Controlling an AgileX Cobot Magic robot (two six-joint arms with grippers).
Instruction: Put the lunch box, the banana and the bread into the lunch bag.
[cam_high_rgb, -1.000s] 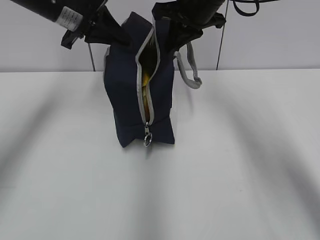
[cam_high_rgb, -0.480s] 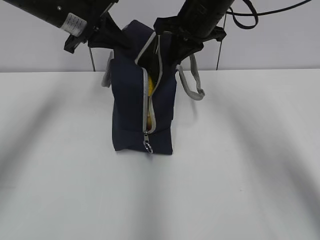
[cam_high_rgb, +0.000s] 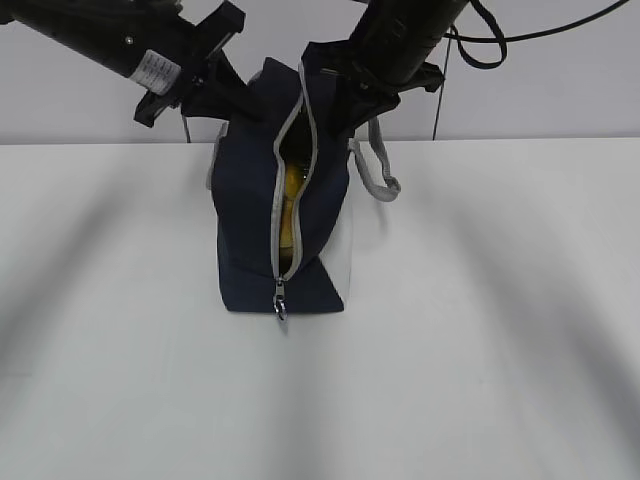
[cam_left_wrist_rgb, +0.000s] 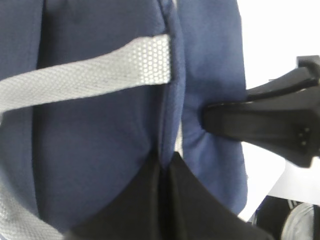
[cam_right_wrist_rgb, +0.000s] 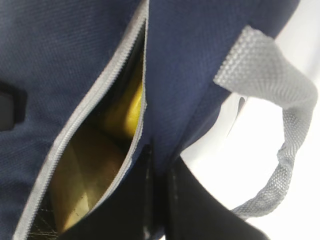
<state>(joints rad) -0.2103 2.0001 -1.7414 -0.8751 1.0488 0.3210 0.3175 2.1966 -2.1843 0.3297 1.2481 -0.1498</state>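
The navy lunch bag (cam_high_rgb: 250, 220) stands on the white table, its grey zipper partly open at the front. The yellow banana (cam_high_rgb: 291, 183) shows through the slit; it also shows in the right wrist view (cam_right_wrist_rgb: 129, 111) inside the bag (cam_right_wrist_rgb: 200, 60). The lunch box is hidden, and the bread shows below the banana. My left gripper (cam_high_rgb: 243, 98) is shut on the bag's upper left fabric (cam_left_wrist_rgb: 100, 125). My right gripper (cam_high_rgb: 335, 95) is shut on the bag's upper right edge beside the zipper. The right gripper's finger (cam_left_wrist_rgb: 260, 122) shows in the left wrist view, pressed on the bag.
A grey strap handle (cam_high_rgb: 378, 165) hangs off the bag's right side; it also shows in the right wrist view (cam_right_wrist_rgb: 287, 115). Another grey strap (cam_left_wrist_rgb: 90, 75) crosses the bag's left side. A metal zipper pull (cam_high_rgb: 280, 300) hangs at the bag's base. White table (cam_high_rgb: 480, 330) surrounds the bag.
Both grippers still hold the bag's top. The bag has shifted slightly left, the zipper slit has reshaped and its pull sits a little further left.
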